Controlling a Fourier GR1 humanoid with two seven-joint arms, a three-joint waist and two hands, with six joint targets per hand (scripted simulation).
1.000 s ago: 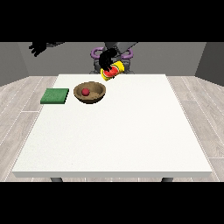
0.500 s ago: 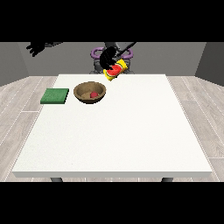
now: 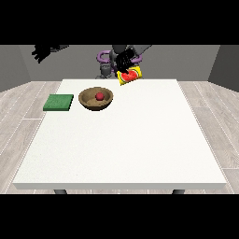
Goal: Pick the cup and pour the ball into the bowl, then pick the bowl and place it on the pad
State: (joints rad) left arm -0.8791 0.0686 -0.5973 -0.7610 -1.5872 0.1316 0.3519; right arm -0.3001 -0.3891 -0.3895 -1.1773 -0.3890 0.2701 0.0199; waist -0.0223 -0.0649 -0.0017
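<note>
Hand (image 3: 123,61) at the view's right seemingly curled round tilted cup (image 3: 130,76); ball (image 3: 99,96) in bowl (image 3: 95,99).

A bare test room, more lab than home; a large white bench (image 3: 126,140) stands alone in the middle on dark legs; the floor (image 3: 18,121) is pale wood-look planks; the walls (image 3: 196,60) are plain grey, unadorned; a humanoid robot (image 3: 116,58) stands behind the bench's far edge; on the bench lie only a green pad (image 3: 58,102) and a wooden bowl (image 3: 95,99).
</note>
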